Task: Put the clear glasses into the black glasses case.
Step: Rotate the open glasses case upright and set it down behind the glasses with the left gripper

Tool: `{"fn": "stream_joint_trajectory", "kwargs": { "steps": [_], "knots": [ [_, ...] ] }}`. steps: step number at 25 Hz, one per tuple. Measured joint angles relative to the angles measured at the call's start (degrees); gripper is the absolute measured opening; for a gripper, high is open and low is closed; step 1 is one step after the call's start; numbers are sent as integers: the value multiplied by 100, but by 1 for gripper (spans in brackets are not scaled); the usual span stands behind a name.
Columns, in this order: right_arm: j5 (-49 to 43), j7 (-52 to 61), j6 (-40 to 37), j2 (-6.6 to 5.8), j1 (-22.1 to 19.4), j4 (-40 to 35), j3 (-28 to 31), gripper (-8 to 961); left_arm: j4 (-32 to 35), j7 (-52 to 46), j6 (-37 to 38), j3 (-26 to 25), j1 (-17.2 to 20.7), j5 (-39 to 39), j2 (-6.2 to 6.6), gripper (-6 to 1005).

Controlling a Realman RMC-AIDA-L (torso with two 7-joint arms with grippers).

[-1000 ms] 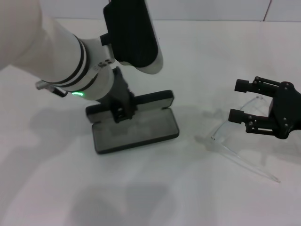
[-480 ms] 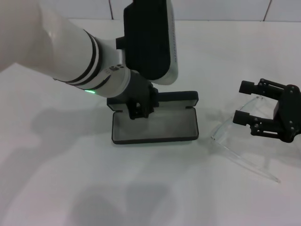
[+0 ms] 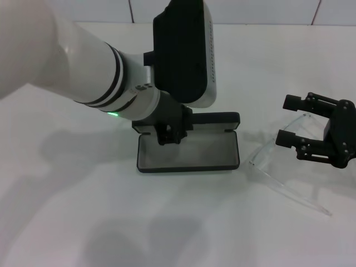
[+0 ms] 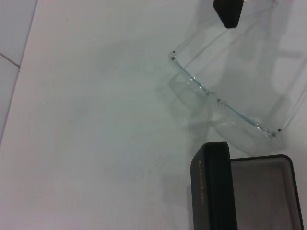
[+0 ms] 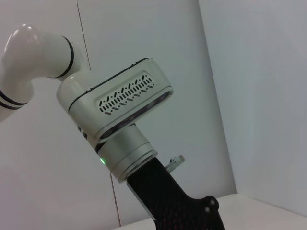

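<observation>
The black glasses case [image 3: 189, 154] is held open above the white table, grey lining up, its lid [image 3: 214, 118] raised behind. My left gripper [image 3: 169, 132] is shut on the case's back edge near the hinge. In the left wrist view the case [image 4: 213, 191] shows orange lettering on its lid. The clear glasses [image 3: 266, 157] lie right of the case, one long arm reaching toward the table's front; the same glasses [image 4: 221, 103] show in the left wrist view. My right gripper [image 3: 285, 120] is open, its fingers either side of the far end of the lens.
The table [image 3: 167, 222] is plain white, with a tiled wall behind it. A small gap separates the case's right end from the glasses. My left forearm [image 3: 72, 61] reaches across the table's left half. The right wrist view shows much of my left arm.
My left gripper has carried the open case to the right, toward the glasses, and turned it square to the table edge. The right gripper and the glasses have barely moved.
</observation>
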Motion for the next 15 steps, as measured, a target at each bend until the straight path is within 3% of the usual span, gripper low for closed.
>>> {"fn": "stream_joint_trajectory", "kwargs": {
  "steps": [15],
  "knots": [
    [-2,-3,-15,0,2,-4,-1,777,0,77,-67,77,19,9,0,248]
  ]
}}
